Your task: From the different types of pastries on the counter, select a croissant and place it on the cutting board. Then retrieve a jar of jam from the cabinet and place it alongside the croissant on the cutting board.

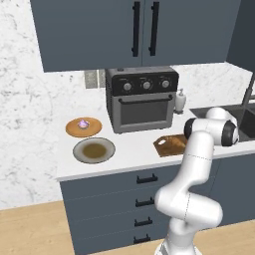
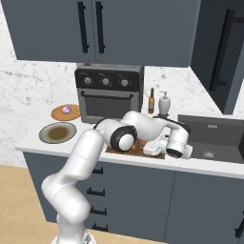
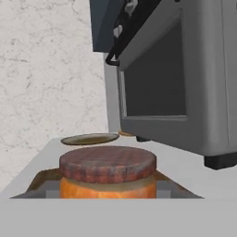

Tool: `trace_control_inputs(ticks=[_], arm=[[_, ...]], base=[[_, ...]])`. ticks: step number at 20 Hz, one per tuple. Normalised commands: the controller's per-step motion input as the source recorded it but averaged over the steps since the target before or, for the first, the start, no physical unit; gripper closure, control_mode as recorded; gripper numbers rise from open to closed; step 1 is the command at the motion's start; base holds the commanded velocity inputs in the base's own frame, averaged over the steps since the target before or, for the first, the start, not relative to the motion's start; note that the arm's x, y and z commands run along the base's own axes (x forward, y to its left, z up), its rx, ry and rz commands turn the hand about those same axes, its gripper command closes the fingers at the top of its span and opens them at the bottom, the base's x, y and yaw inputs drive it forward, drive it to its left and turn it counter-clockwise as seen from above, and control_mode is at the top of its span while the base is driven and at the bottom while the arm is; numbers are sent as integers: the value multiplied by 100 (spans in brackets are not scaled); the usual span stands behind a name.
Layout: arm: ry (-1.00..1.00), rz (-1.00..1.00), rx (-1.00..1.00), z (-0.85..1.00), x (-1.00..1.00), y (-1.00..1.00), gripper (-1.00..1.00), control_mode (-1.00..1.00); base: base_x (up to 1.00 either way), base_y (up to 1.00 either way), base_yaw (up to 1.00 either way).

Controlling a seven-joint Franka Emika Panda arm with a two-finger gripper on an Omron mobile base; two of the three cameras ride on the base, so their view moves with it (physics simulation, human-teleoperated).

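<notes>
Here, gripper (image 2: 153, 148) low over board (image 1: 169, 145), fingers clamped on jar (image 3: 107, 178) | jar: orange, checked red lid, upright, just above board in hand view | board: on counter (image 1: 134, 149) before toaster oven (image 1: 142, 97), beside sink (image 2: 214, 138) | two plates (image 1: 93, 150) at counter's left, well apart from board

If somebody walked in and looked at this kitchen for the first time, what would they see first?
Probably the big white robot arm, bent low over the brown wooden cutting board at the counter's front edge. In the hand view, an orange jam jar with a red checked lid sits right up close, on that board. Behind stands the boxy grey toaster oven, with two round plates to its left.
</notes>
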Motion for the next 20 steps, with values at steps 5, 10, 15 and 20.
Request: trace_control_inputs(ticks=[5, 10, 15, 20], arm=[[0, 0, 0, -31, 8, -4, -100, -100], [-1, 0, 5, -3, -10, -16, -100, -100], [-1, 0, 7, 19, -48, -12, -100, -100], [-1, 0, 3, 43, -72, 0, -100, -100]], base=[[0, 0, 0], [0, 0, 0], [0, 0, 0], [0, 0, 0]])
